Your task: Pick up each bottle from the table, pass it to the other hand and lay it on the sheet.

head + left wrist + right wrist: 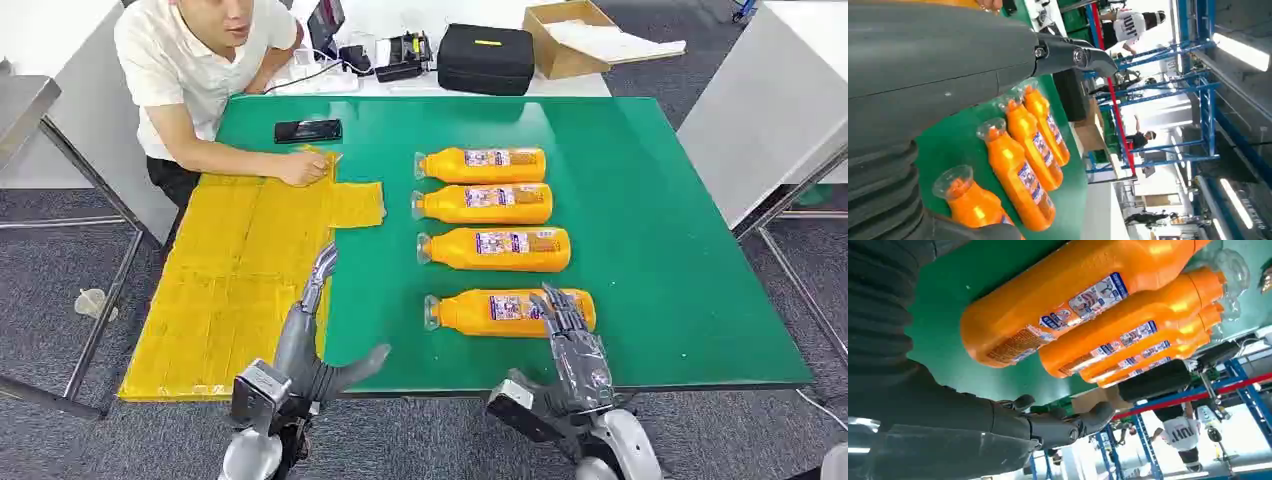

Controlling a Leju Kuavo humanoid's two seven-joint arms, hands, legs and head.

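Green table: right fingers over nearest bottle.

I see grey carpet floor under a green table w/ metal legs. White table behind it carries a black case and open cardboard box. Another white table stands to the right, steel bench at left edge. Blue racking and long ceiling light strips in bkgd; poss. a red rail, blurry.
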